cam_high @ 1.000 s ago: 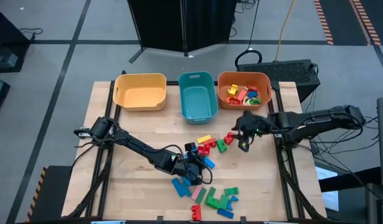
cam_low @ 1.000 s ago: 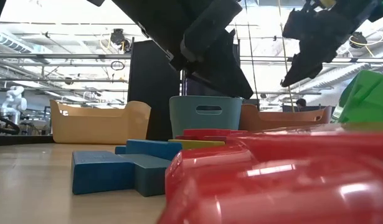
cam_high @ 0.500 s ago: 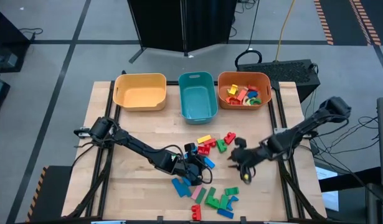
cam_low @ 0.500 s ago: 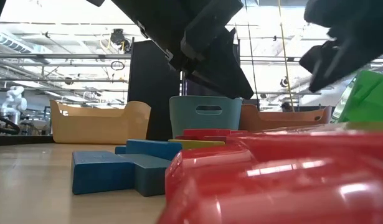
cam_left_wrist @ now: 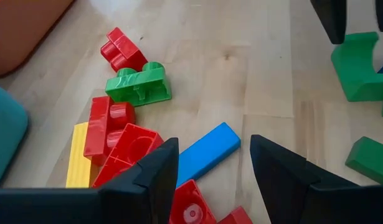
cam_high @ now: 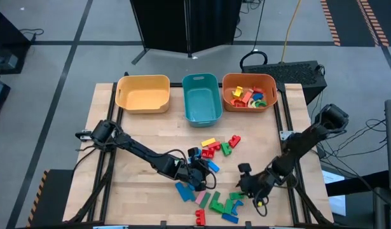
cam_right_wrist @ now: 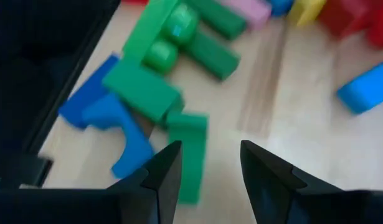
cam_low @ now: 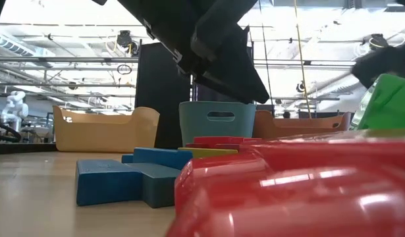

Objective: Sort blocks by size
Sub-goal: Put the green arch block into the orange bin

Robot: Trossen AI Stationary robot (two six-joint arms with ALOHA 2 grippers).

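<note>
Over the green blocks (cam_high: 222, 203) near the desk's (cam_high: 144, 127) front edge, the right end effector (cam_high: 251, 187) hangs spread and empty. Beside them, the left end effector (cam_high: 201, 180) gapes empty over a blue bar (cam_left_wrist: 207, 151), seen best by its wrist view.

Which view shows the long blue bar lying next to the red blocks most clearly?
The left wrist view: the blue bar lies flat on the wood, mostly visible and close, just ahead of the left gripper. The high view shows it only as a small blue sliver. In the right wrist view it is blurred and cut off, and in the low view I cannot pick it out.
</note>
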